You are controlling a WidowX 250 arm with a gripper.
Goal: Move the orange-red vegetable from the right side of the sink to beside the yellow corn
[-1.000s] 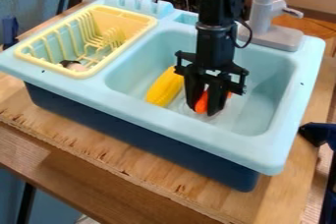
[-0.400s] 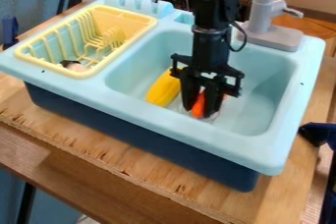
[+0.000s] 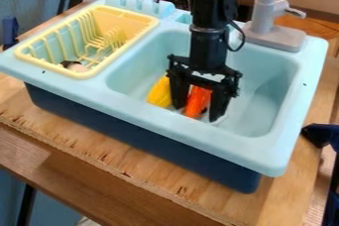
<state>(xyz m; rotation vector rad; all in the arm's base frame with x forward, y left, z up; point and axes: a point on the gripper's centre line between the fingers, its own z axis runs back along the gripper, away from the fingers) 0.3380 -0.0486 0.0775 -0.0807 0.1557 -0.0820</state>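
hanging inside a pale-blue plastic sink (image 3: 261, 106), the black two-finger gripper (image 3: 197, 114) is spread wide astride an elongated orange object (image 3: 197, 102), nothing gripped, beside a rounded yellow object (image 3: 159, 94).

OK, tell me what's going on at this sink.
A black robot arm has its black two-finger end effector down in a light-blue plastic toy sink. Its open fingers stand on either side of a bright orange elongated object; whether they touch it is unclear. A yellow elongated object lies beside it, and a yellow plastic dish rack sits alongside the basin.
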